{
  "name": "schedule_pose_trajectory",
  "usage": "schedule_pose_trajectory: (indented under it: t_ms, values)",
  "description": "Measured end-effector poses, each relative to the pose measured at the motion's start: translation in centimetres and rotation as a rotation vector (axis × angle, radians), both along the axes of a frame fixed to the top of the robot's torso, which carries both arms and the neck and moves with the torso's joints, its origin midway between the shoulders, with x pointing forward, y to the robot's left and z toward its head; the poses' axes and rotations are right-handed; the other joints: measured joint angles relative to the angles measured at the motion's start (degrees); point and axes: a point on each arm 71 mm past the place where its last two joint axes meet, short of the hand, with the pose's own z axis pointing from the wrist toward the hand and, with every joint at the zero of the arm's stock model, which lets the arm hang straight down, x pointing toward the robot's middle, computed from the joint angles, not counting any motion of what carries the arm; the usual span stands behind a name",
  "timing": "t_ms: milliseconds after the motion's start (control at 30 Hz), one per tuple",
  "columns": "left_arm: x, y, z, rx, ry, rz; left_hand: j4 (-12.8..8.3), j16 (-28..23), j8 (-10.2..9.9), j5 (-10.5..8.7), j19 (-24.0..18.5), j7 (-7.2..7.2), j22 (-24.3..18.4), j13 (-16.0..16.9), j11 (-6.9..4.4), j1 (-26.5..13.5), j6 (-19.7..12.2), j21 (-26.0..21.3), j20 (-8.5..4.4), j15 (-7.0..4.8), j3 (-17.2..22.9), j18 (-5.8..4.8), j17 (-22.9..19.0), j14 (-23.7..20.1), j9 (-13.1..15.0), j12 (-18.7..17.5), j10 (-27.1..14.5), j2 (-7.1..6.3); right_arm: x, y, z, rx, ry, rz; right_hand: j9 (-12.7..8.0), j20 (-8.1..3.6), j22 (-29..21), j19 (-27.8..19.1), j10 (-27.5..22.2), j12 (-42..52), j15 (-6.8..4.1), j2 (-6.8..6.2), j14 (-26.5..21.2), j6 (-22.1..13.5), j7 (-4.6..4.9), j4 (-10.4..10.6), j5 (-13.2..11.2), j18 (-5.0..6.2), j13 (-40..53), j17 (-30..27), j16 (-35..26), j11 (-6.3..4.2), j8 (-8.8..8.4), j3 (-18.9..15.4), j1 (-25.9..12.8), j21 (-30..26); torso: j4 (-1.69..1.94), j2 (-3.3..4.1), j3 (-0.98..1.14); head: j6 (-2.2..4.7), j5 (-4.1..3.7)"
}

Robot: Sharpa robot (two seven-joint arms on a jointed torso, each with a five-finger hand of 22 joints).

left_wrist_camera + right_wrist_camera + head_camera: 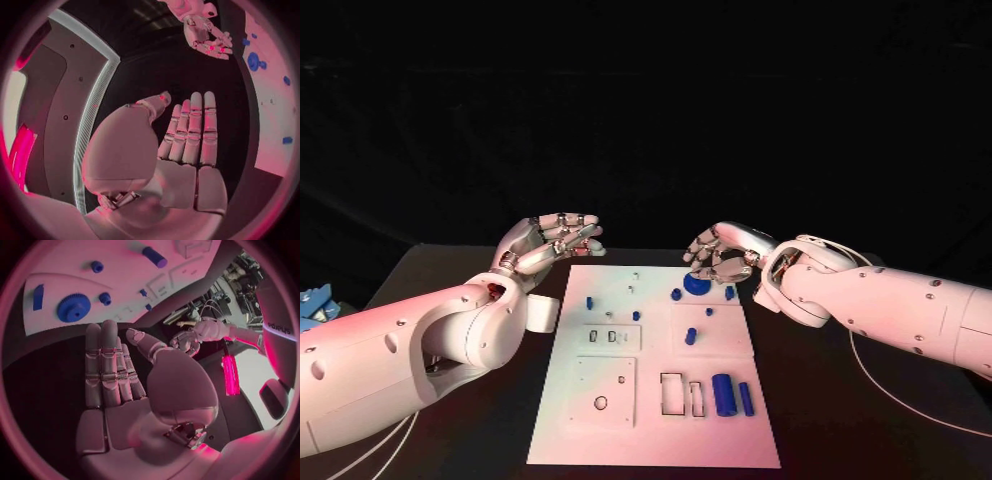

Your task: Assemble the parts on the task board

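White and flat, the task board (661, 400) lies in the lower middle of the head view on the black table (444, 270), running from the picture's centre down towards the bottom edge. Small blue parts are scattered over it: a round blue gear (697, 284) near the board's upper right corner, a blue peg (589, 301) on its left side, a short blue pin (691, 335) about mid-board, and a thick blue cylinder (724, 393) with a thinner blue rod (746, 398) just beside it in the board's lower right part. Rectangular cut-outs mark the lower middle of the board, just right of centre, and a small round hole its lower left.

Above the gear, at the board's upper right corner, hangs the right hand (721, 253); its fingers are apart and hold nothing, and in the right wrist view they lie straight and side by side with the gear (74, 307) beyond the fingertips. The left hand (553, 243) sits just off the board's upper left corner, over the table, palm open, fingers extended and holding nothing; the left wrist view shows the same straight fingers (194, 130)
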Motion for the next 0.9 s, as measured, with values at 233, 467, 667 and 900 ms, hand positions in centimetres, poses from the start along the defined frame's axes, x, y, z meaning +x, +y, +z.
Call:
schedule_pose_trajectory:
  t_ms: [233,467,667,900]
  values:
    - [-0.3,0.0,0.3,0.000,-0.002,-0.015,-0.64,1.86,-0.46,0.00,0.00,0.00,0.69,0.00,0.00,-0.98,0.00,1.31,0.00,0.00,0.14,-0.01,1.49,0.00,0.00,-1.04,0.00,-0.38,-0.4,1.1,0.4,-0.161,-0.059,0.025,1.82,-0.20,6.56,4.17,-1.95,0.84,-0.10,-1.12,1.80,-0.80,-0.80,1.59,-1.90,0.00,0.68,8.74,10.76,-0.22,-0.29,0.93,-1.12,6.11,0.49,1.66,-0.21,0.30,-0.51]
    - [-0.9,-0.3,0.8,-0.008,-0.005,-0.037,-1.42,4.44,-1.09,0.00,0.00,0.00,1.71,0.08,0.19,-1.82,0.00,3.07,0.00,0.00,0.14,-0.01,3.48,0.00,0.15,-1.57,0.19,-0.01,-0.6,2.1,0.4,-0.266,-0.100,0.045,3.72,0.19,27.41,12.27,-4.27,1.82,0.00,-1.82,2.52,-1.96,-0.69,3.23,-2.99,-1.83,1.48,27.14,31.01,0.08,-0.29,1.48,-1.04,20.84,0.73,2.77,-0.44,0.41,-0.77]
    - [-1.4,-1.0,1.4,-0.020,-0.011,-0.062,-1.69,5.10,-1.46,0.00,-0.24,0.00,1.99,0.08,0.20,-2.04,0.00,3.56,-0.23,-0.21,0.20,-0.01,4.11,-0.21,0.16,-1.93,0.19,-0.24,-0.6,2.9,0.3,-0.319,-0.116,0.058,4.36,0.33,32.50,13.57,-5.27,2.02,0.07,-1.97,2.59,-2.37,-0.68,3.47,-3.20,-2.69,1.60,31.46,35.88,0.30,-0.51,1.72,-0.89,24.18,0.86,3.44,-0.63,0.43,-0.79]
    - [-1.7,-1.2,1.7,-0.026,-0.014,-0.074,-1.75,5.41,-1.46,0.00,-0.44,0.00,2.21,0.08,0.42,-2.34,-0.01,3.84,-0.43,0.00,0.14,-0.02,4.51,-0.45,0.15,-2.20,-0.03,-0.08,-0.6,3.3,0.2,-0.354,-0.125,0.061,4.59,0.42,34.36,14.09,-5.27,2.24,0.08,-2.03,2.59,-2.37,-0.68,3.79,-3.20,-2.69,1.71,33.10,37.54,0.30,-0.51,1.72,-0.83,25.26,1.04,3.97,-0.81,0.30,-0.92]
